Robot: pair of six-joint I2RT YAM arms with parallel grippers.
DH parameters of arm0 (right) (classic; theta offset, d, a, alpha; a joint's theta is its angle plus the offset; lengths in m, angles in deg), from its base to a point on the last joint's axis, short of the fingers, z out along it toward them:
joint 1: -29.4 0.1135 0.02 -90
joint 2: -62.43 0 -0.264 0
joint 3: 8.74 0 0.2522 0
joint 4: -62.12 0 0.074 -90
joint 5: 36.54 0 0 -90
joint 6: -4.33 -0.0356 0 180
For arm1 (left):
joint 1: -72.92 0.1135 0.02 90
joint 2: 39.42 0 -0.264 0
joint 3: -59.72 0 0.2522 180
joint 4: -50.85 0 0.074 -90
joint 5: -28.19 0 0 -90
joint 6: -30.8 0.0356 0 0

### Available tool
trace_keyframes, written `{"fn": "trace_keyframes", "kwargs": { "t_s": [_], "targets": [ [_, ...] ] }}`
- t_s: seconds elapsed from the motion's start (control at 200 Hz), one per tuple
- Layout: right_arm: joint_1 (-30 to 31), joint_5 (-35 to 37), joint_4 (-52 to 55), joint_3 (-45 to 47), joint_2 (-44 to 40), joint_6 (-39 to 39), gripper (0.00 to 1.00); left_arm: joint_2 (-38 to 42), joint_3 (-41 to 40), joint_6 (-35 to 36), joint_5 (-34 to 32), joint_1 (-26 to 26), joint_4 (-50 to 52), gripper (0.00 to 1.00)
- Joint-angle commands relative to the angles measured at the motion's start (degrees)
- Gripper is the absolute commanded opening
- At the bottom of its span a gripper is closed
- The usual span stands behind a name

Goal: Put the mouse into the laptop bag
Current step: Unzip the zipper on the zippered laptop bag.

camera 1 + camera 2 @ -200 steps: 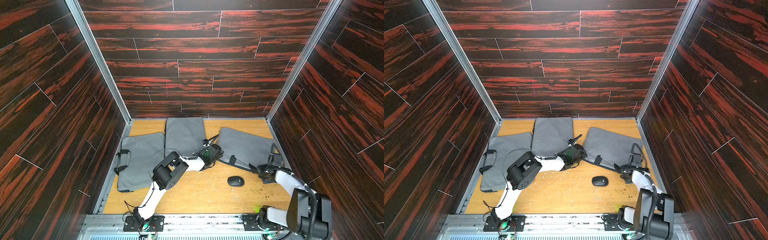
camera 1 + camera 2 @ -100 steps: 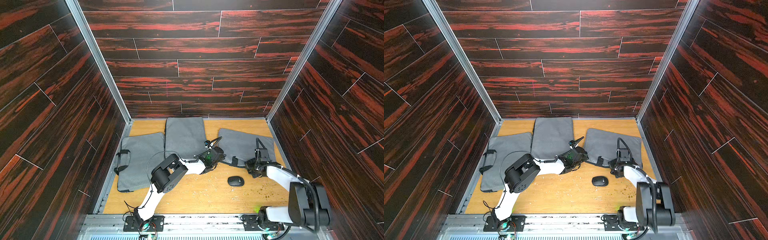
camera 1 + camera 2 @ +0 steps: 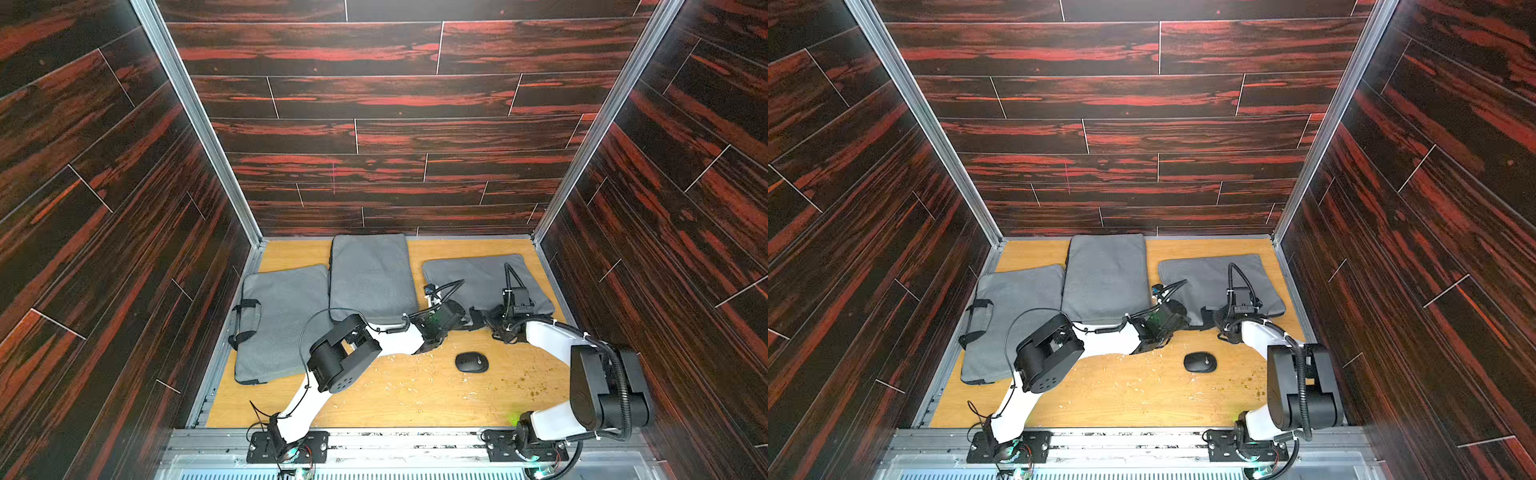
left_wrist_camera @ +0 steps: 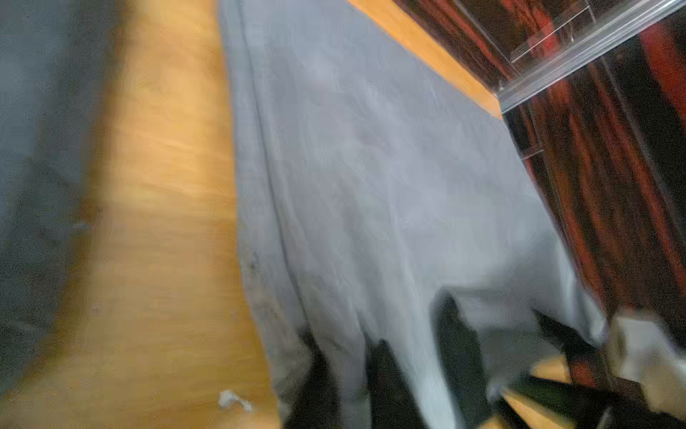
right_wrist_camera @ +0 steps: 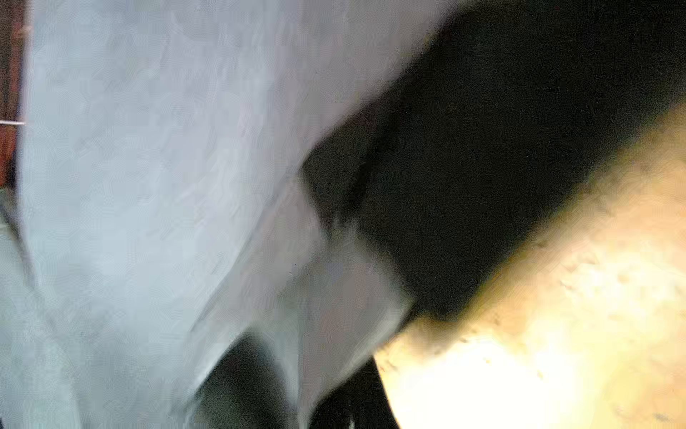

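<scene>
Black mouse (image 3: 471, 362) sits flat on the wood surface (image 3: 395, 395), right of centre and in the near half, not in any bag and w/ nothing touching it; both top views show it (image 3: 1200, 362) alone on bare wood, near side of the right laptop bag (image 3: 469, 274). Three grey bags lie flat: left laptop bag (image 3: 282, 320) w/ a dark handle (image 3: 245, 320) on its left edge, mid laptop bag (image 3: 370, 274) against the far wall w/ its left edge over the left one, and the right one apart from both. Both arms reach low to the right bag's near edge. Left end effector (image 3: 459, 311) is at that bag's near-left corner; its wrist view is motion-blurred, grey fabric (image 4: 371, 167) fills most of it and dark fingers (image 4: 319, 379) show at the fabric's edge, but can't tell if they're spread or pinching anything. Right end effector (image 3: 494, 321) is at the same near edge, just right of the left one, and is pressed together; in its wrist view a strip of the bag's grey fabric (image 5: 130, 148) runs between the dark fingers (image 5: 241, 390), so it looks to be pinching the bag edge. A broad black shape (image 5: 482, 148) beside the fabric is too blurred to name. Pale crumbs (image 3: 528, 384) dot the surface around and to the left of the mouse.
</scene>
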Motion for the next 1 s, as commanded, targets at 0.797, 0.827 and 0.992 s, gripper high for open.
{"fn": "trace_keyframes", "kwargs": {
  "t_s": [0.797, 0.827, 0.992],
  "targets": [
    [1.71, 4.59, -1.32, 6.32, -8.28, 4.07, 0.00, 5.94, -8.77, -2.23, 8.69, 7.38, -4.33, 0.83],
    [1.71, 4.52, -1.35, 6.41, -8.45, 4.10, 0.00, 5.15, -7.97, -2.36, 8.87, 7.33, -3.97, 0.83],
    [1.84, 2.17, -1.59, 7.00, -9.27, 4.46, 0.00, 0.69, -2.63, -2.55, 11.40, 7.51, -1.80, 0.83]
  ]
}}
